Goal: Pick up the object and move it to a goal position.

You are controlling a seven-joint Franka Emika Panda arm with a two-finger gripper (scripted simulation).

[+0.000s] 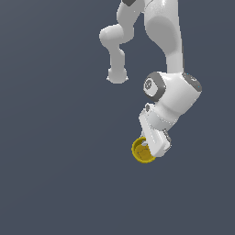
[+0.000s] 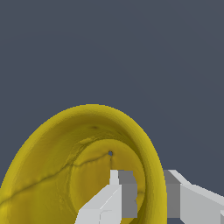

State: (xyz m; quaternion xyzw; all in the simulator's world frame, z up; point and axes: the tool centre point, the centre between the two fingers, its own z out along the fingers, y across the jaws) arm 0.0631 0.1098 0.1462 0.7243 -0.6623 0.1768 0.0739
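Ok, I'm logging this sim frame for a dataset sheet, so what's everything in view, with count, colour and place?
cup: one, yellow, hollow, at the gripper's tip in the exterior view; the wrist view looks into its open inside, with one finger inside the wall and one outside.
ground: one, flat dark grey-blue, filling the background of both views.
goal marker: none visible in either view.
arm: one, white with grey joints, coming down from the top of the exterior view.
gripper: one, white, its fingers pinching the cup's wall.
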